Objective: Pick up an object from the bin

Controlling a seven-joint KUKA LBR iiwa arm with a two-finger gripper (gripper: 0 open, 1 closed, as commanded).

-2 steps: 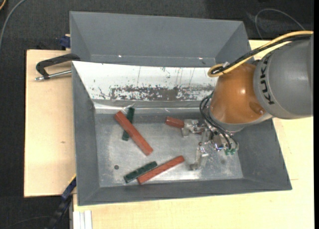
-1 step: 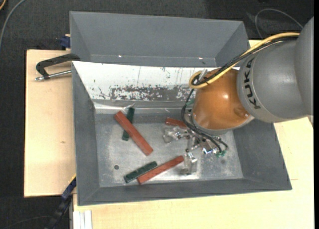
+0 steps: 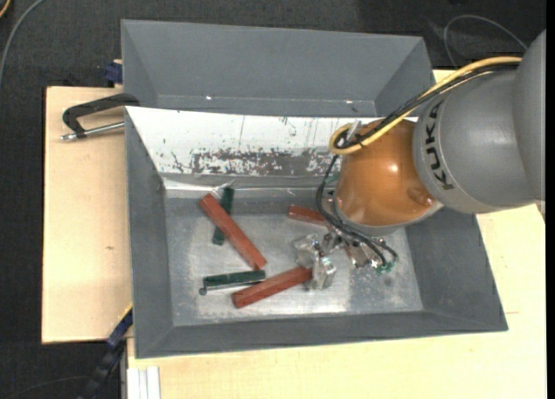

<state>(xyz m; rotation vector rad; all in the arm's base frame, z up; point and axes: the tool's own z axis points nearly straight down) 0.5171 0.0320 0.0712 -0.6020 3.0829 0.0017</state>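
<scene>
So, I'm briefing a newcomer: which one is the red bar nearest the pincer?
Start at the grey bin, then the wall nearest the camera. Closest to it lies a reddish-brown bar. Unlike the other red bar behind it, its right end lies by the pincer.

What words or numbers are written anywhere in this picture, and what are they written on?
"KUKA": black letters running sideways on the robot's grey arm.
Nothing else can be read: the red sticks and the bin show no words or numbers.
</scene>
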